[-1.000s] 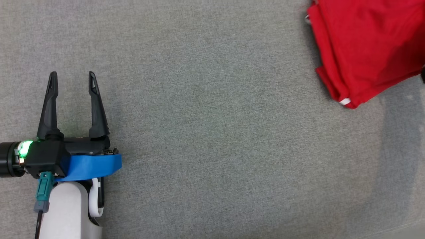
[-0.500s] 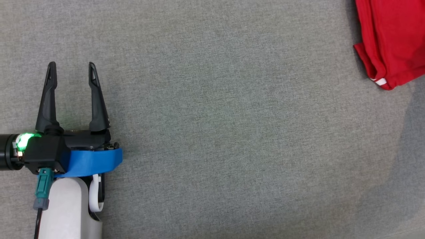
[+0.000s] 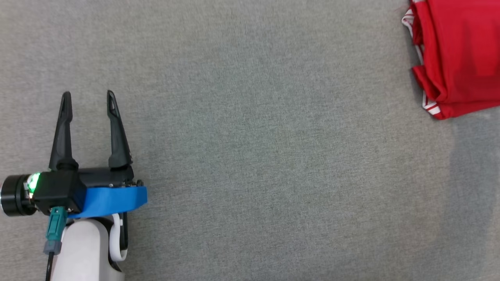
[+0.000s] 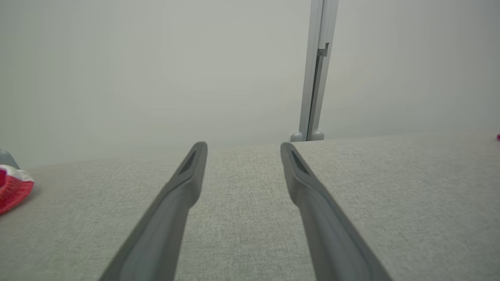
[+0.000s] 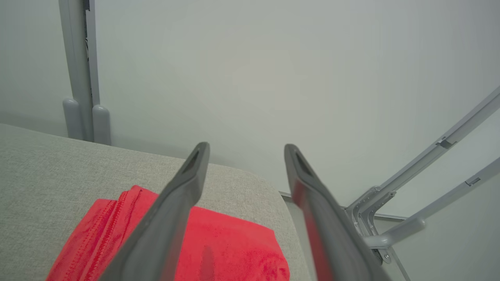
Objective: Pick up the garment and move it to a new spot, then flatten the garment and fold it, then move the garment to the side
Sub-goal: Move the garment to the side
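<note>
Garment (image 3: pixel 457 58) dropped by table (image 3: pixel 250 156) corner edge | right gripper (image 5: pixel 244 150) spread above | left gripper (image 3: pixel 89 95) spread, well apart

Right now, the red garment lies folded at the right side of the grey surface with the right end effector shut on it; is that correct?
Not quite: the right end effector is open, spread wide above the red garment, as the right wrist view shows. The rest holds.
</note>
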